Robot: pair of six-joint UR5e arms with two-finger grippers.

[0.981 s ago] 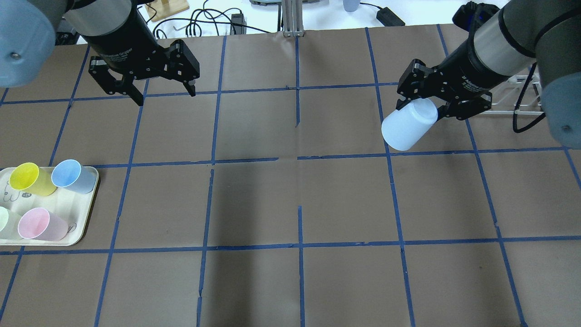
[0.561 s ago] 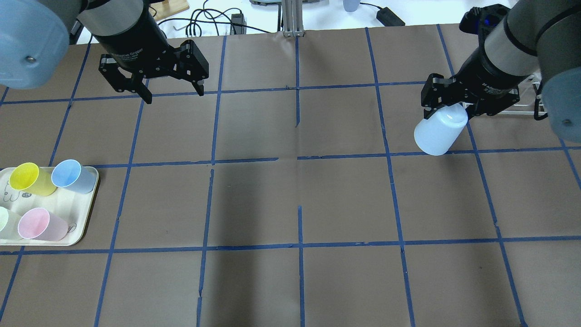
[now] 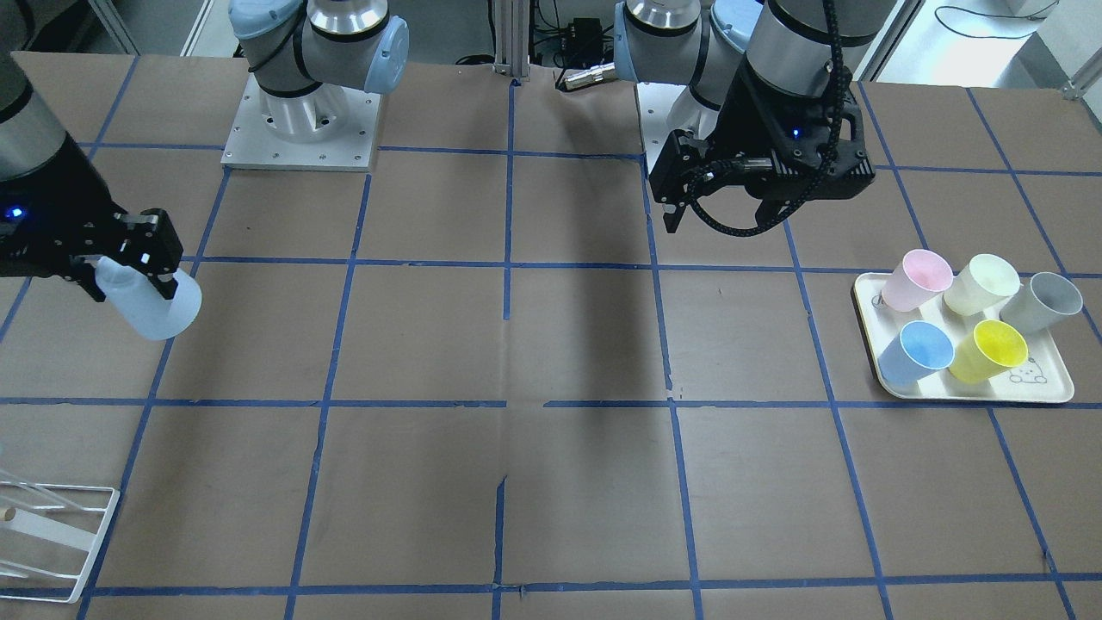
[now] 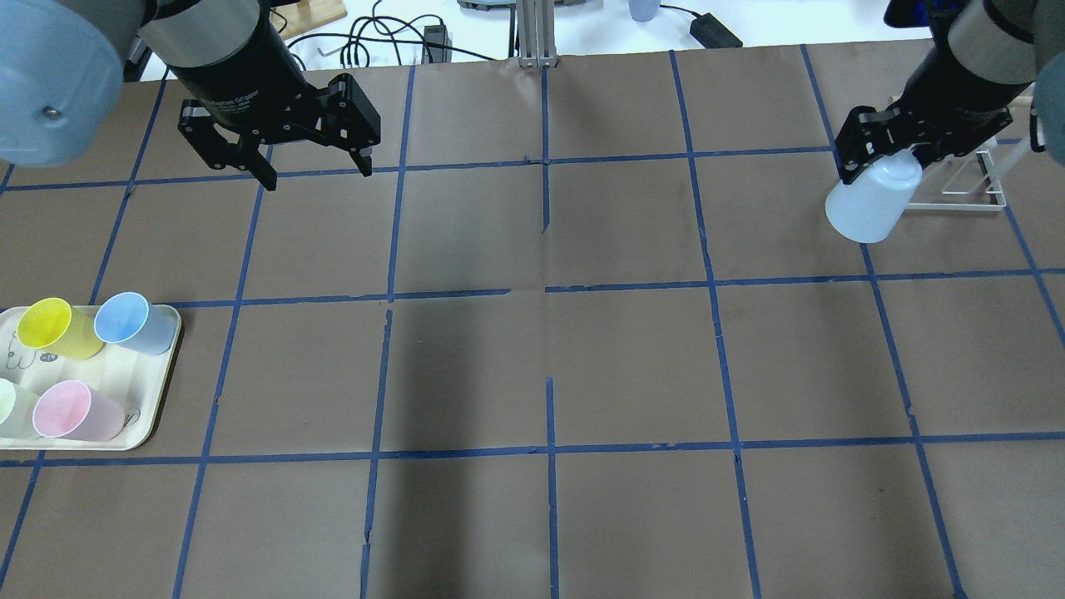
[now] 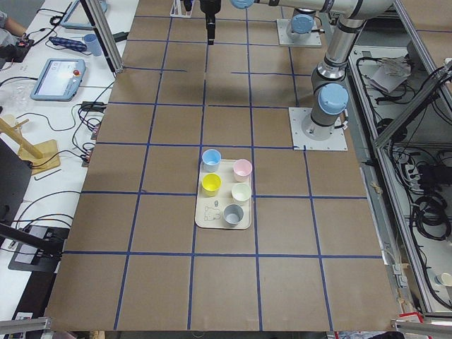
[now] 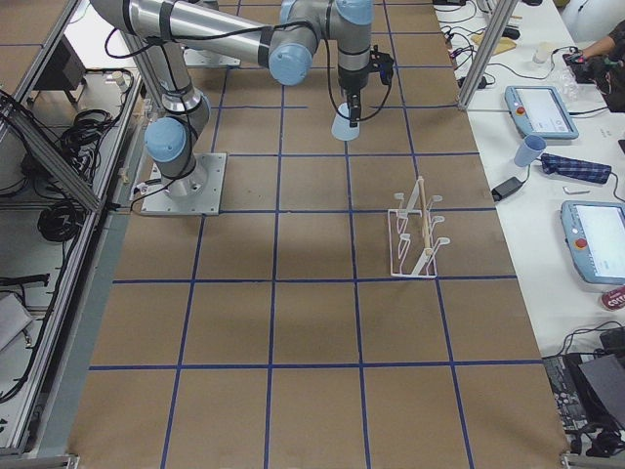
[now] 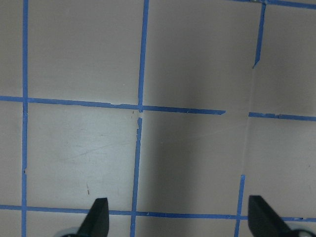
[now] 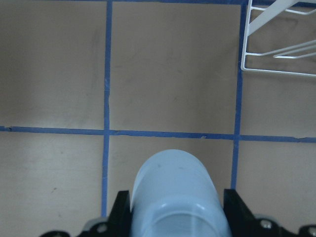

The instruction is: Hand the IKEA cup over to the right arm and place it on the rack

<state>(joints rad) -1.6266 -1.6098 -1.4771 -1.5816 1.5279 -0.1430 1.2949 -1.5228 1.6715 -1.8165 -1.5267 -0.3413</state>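
The brown-papered surface [image 4: 632, 366], gridded in blue tape, is filling every view. The right arm [image 4: 982, 42] is reaching in at the upper right of the overhead view. Over the last second it has swung there from nearer the middle, carrying the IKEA cup [image 4: 869, 204] with it. The left arm [image 4: 216, 42] is hanging at the upper left, barely shifted. Judging from this, the hand-over is finished and the placing leg is under way.

The rack [image 6: 414, 234] is standing right of centre in the right-side view, its thin rods slanting. The cup is hovering higher in that frame and apart from the rack, so the carry is looking unfinished. The tray [image 4: 125, 366] is sitting at the left edge of the overhead view, holding other cups, among them a yellow cup [image 4: 46, 323], a sky-blue cup [image 4: 125, 318] and a pink cup [image 4: 65, 409].

The right hand [image 4: 884, 162] is grasping the pale cup by its narrower end. The wider end is pointing away from the hand, and as far as I can judge the cup is hanging clear of the surface. The left hand [image 4: 316, 176] is standing released, its fingers spread around nothing.

White lettering on the left hand's black body is appearing to read "Adaptive Gripper". The tray is showing a small line drawing and a tiny mark that is too small to read. The held cup is showing no brand mark in any view.
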